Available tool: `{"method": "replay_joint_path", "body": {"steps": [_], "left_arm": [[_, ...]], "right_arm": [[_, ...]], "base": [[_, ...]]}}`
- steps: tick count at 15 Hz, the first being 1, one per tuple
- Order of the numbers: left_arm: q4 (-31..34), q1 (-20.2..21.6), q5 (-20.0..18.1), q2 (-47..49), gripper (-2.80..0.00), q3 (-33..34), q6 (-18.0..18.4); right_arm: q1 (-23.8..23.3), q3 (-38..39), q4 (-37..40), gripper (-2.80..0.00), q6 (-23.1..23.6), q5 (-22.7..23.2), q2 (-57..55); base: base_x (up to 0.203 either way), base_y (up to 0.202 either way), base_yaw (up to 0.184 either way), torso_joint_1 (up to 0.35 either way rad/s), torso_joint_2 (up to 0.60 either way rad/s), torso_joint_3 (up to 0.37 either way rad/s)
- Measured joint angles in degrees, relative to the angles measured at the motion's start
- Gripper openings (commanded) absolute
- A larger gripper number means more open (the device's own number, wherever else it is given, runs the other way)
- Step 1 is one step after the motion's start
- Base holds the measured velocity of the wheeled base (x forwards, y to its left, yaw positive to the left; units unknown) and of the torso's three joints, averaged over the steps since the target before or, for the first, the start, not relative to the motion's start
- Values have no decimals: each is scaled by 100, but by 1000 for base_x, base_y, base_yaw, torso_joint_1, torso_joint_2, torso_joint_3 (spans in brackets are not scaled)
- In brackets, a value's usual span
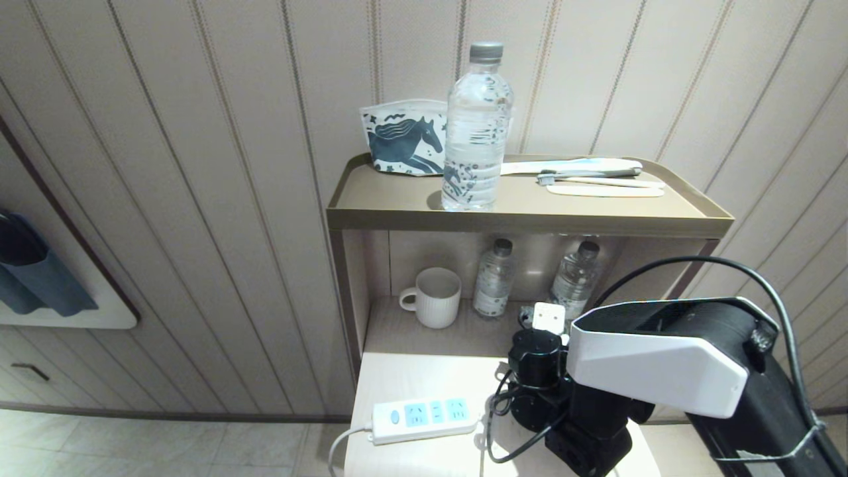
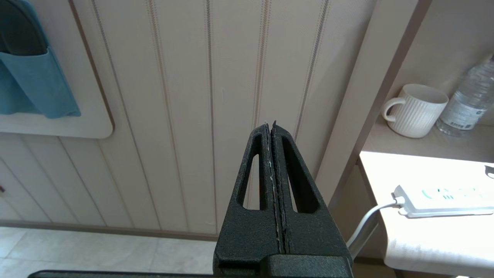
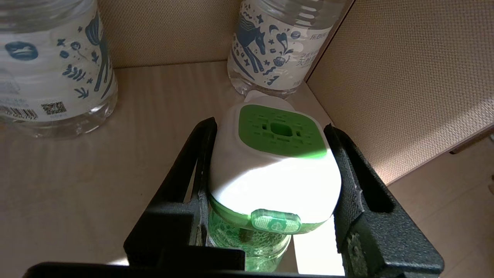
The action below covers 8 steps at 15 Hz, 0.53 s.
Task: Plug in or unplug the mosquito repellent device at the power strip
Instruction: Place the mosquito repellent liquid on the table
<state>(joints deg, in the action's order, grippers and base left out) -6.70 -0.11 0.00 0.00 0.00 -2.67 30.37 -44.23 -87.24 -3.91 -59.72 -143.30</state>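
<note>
My right gripper (image 3: 270, 181) has its jaws closed on the mosquito repellent device (image 3: 274, 166), one finger pressed against each white side, its green vented top facing up and its green liquid bottle hanging below the jaws. Just beyond the jaws stand two water bottles (image 3: 276, 42) in the shelf recess. The power strip (image 1: 424, 419) lies on the desk well to the left of these jaws, nothing plugged into it. My left gripper (image 2: 273, 162) hangs off the desk's left edge, jaws pressed together, holding nothing.
</note>
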Motion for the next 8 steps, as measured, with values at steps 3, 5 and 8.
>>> {"method": "replay_joint_path", "body": {"steps": [3,5,8], "left_arm": [[-1,0,-2,0,-280,0,0],[-1,0,0,0,-280,0,-2],[-1,0,0,0,-280,0,-2]], "right_arm": [[24,43,-5,-280,-1,-1,-9],[28,84,-5,-280,0,-6,5],[76,143,-2,-280,0,-34,16]], "base": [[0,0,0,0,0,0],[0,0,0,0,0,0],[0,0,0,0,0,0]]}}
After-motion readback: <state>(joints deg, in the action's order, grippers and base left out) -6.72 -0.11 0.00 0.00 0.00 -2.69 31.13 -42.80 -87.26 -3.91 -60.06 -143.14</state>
